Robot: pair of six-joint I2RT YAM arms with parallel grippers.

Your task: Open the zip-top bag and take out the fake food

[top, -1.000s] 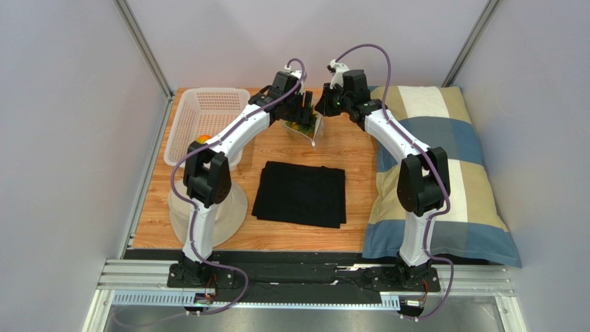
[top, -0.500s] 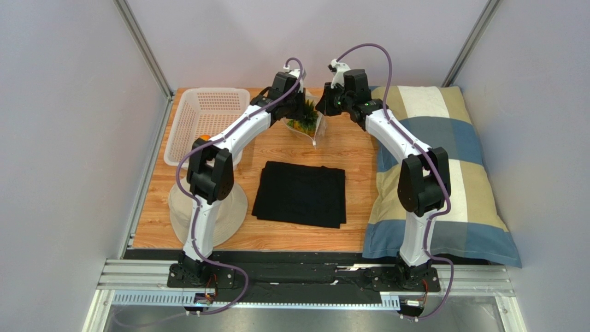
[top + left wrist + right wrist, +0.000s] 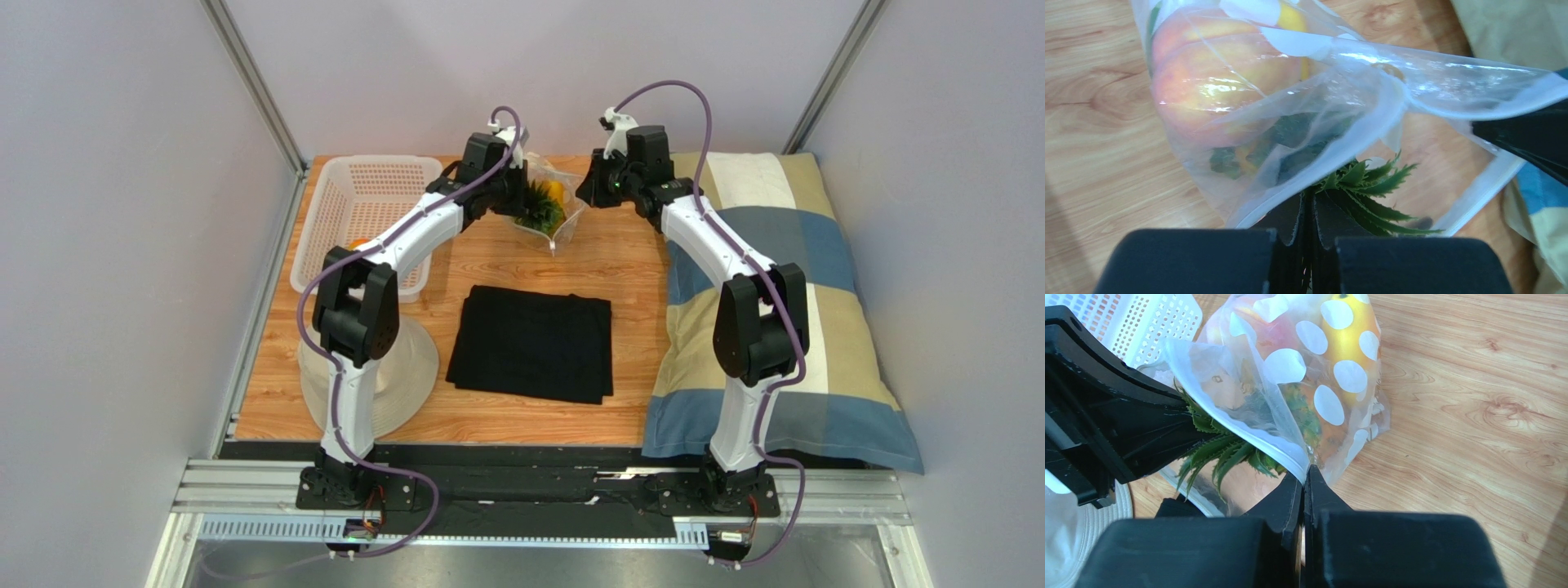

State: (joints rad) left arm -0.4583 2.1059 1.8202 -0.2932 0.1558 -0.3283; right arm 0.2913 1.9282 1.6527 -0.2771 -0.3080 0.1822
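Left gripper [image 3: 1309, 205] has its jaws pressed together, pinching the green pineapple crown at the mouth of the zip-top bag [image 3: 1290, 122], leaves poking out right beside the tips. Right gripper [image 3: 1304, 478] is also clamped tight, on one lip of the bag [image 3: 1290, 373]. In the top view the left gripper [image 3: 505, 178] and right gripper [image 3: 594, 188] face each other with the bag [image 3: 548, 211] between them. The mouth is spread along the line from claw to claw, so the opening axis runs left to right and faces up and slightly toward the arms. The bag's long axis drops from the two claws down to the table [image 3: 620, 263], zip end of the mouth pointing to the near side. Cannot tell if the lower end touches the wood. Fake food [image 3: 1211, 67] sits inside, bunched in the belly of the bag beyond the left fingertips: peach at the far end, dark green leafy bits nearer. From the right wrist, a yellow piece [image 3: 1349, 331] shows behind the white dots, well beyond the fingertips. Farther out: white basket [image 3: 368, 196] outboard of the left claw, pillow [image 3: 785, 294] outboard of the right claw, black cloth [image 3: 531, 343] on the table, nearer the bases than both claws.
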